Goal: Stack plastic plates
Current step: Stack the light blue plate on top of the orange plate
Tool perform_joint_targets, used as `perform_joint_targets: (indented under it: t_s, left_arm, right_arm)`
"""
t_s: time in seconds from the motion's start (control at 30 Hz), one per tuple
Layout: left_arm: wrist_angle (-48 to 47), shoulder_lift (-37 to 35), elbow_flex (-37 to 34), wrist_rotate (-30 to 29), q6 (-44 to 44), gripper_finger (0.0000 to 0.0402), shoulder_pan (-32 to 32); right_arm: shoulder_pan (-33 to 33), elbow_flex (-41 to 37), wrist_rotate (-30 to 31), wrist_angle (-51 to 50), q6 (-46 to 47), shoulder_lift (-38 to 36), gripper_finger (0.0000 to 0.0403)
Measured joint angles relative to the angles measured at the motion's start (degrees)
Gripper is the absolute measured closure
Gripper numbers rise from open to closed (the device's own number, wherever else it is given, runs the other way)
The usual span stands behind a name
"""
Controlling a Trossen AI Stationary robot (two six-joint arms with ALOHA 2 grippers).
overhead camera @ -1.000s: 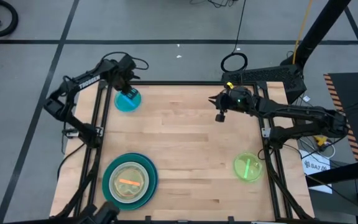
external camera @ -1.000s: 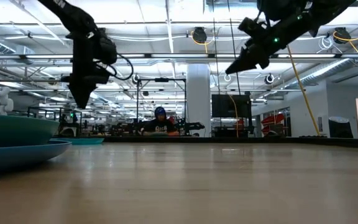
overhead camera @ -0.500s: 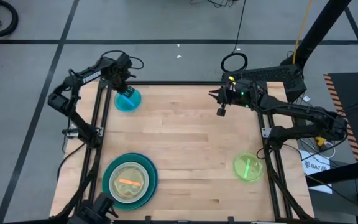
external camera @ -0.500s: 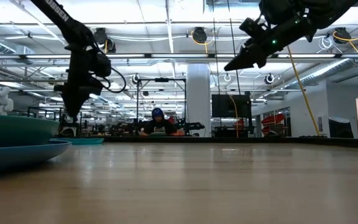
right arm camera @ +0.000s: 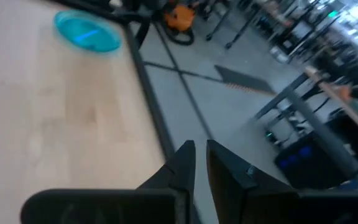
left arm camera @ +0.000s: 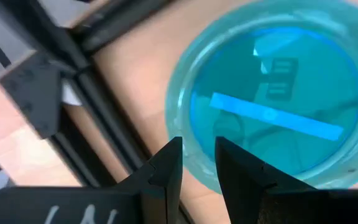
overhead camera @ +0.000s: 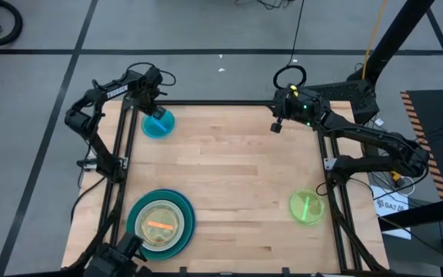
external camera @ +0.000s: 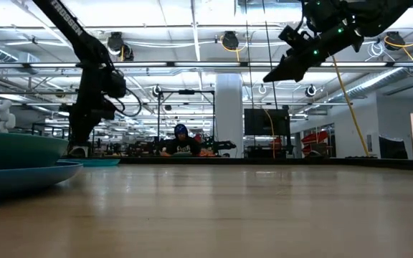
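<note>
At the table's far-left corner: left gripper, hovering above the surface, fingers slightly parted, with the near rim of the small cyan plate lying below the gap between them. No clamp is evident; the plate lies flat on the table and is not lifted.

Change noted: a second ago this gripper hung higher above the same plate; it has since come down toward the rim with its narrow gap unchanged. The plate itself has not shifted. Judged meaning: the approach is still under way, and closing on the rim and lifting are the steps due.

Right gripper: raised over the far edge of the table, fingers all but pressed together, holding nothing. Change noted: it has drawn back from over the boards toward that edge, leaving the middle of the table to the left arm.

Plates, by location:
- small cyan plate, far-left corner, under the left gripper
- stack, near-left: teal plate on a blue plate, with a paler dish showing an orange streak nested on top
- lime green plate, near-right, alone and well apart from both grippers

Progress, as a judgement: stack partly built; the cyan and lime green plates remain to be carried over
</note>
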Motion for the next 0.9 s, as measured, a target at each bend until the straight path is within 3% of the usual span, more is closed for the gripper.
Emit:
perform_joint_targets:
  t_s: [0.27,0.67,0.9]
  left_arm:
    - [0.6,4.3,0.2,0.2,1.2,0.0299,1.1]
    - [3.8,4.3,0.5,-0.2,-1.3,0.0246,1.8]
    - [5.9,4.3,0.5,-0.6,-2.5,0.0243,1.9]
  right_arm:
    - [-2.2,0.0,-4.3,1.0,0.7,0.0,0.0369]
    - [-2.4,0.0,-4.3,-0.1,2.7,0.0,0.0369]
    - [-2.4,0.0,-4.3,0.7,1.1,0.0,0.0369]
